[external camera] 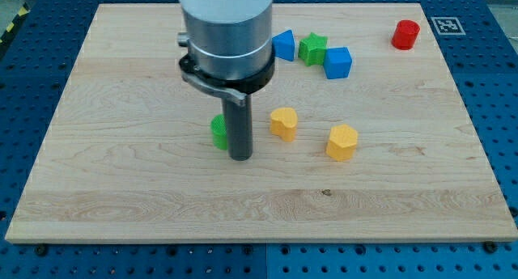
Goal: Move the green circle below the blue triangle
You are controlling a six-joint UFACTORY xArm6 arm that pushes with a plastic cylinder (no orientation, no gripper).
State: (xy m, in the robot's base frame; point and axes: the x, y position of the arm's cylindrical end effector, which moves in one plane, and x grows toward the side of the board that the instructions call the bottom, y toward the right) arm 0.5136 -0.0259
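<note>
Tip (pixel 241 157) nearest camera, touching green circle's (pixel 218 132) right side on counter (pixel 121 206); no pincer, nothing gripped. Circle half hidden, well below-left of blue triangle (pixel 283 45), likely positioned for shoving it rightward.

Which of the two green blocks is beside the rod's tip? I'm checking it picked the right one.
The green circle, touching the left side of my tip. The green star sits far off at the view's top, between blue blocks.

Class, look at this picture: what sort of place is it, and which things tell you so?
Probably a robotics lab bench: a wooden board on a blue perforated table, a printed marker tag, and small coloured blocks.
</note>
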